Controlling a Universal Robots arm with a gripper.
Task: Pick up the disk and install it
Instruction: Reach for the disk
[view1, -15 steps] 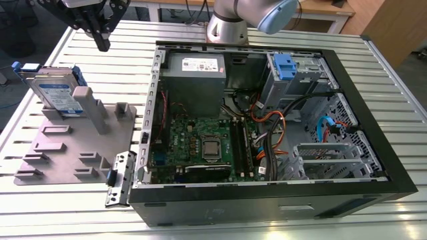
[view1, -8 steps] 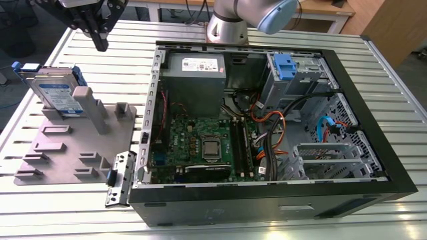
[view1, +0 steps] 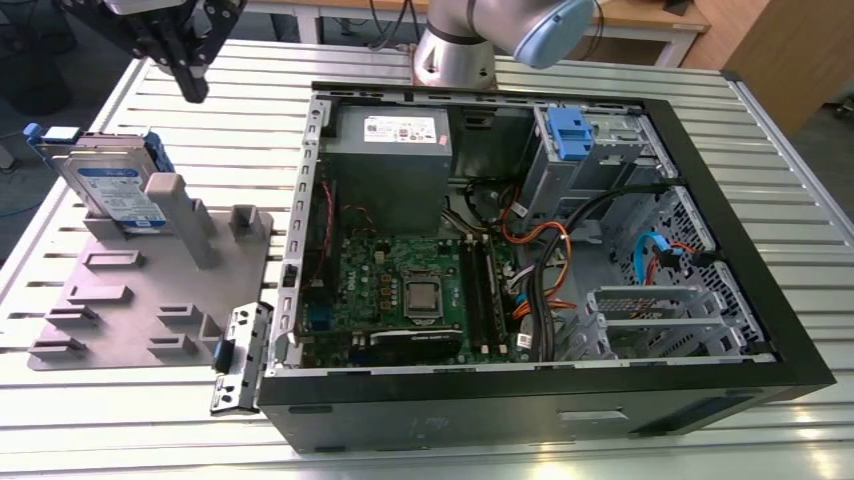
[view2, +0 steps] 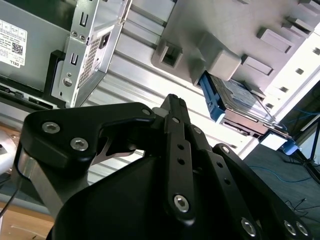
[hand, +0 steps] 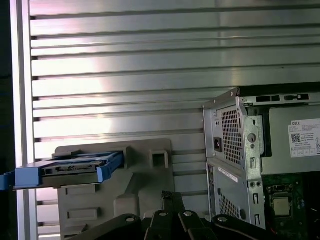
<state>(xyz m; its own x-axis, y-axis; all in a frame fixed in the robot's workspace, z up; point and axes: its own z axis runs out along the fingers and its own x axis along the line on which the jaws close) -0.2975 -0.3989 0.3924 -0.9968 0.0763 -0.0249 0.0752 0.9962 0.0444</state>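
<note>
— Silver metal with blue rails is seen at the exterior view's left. Is that the disk?

— Yes. It is stood on its edge in a grey holder and leaned a little against an upright post. The holder is laid on the slatted metal table. The disk is probably kept this way so that its upper edge and both flat faces are left free for a grasp from above.

— And where is the gripper held?

— It is held above the table at the far left, beyond the disk and apart from it. Nothing is touched. In both wrist views its fingers are seen pressed together, and nothing is pinched between them.

— Why is the computer case left open?

— It is laid on its side, to the right of the holder, with the side cover taken off. It is judged that the inside is meant to be reached from above. The grey power-supply box is set at the far left inside. A blue latch with its metal cage is found further right along the far wall.

— How much of the task is done?

— None, by how things lie. The disk is not yet lifted and is outside the case.
</note>
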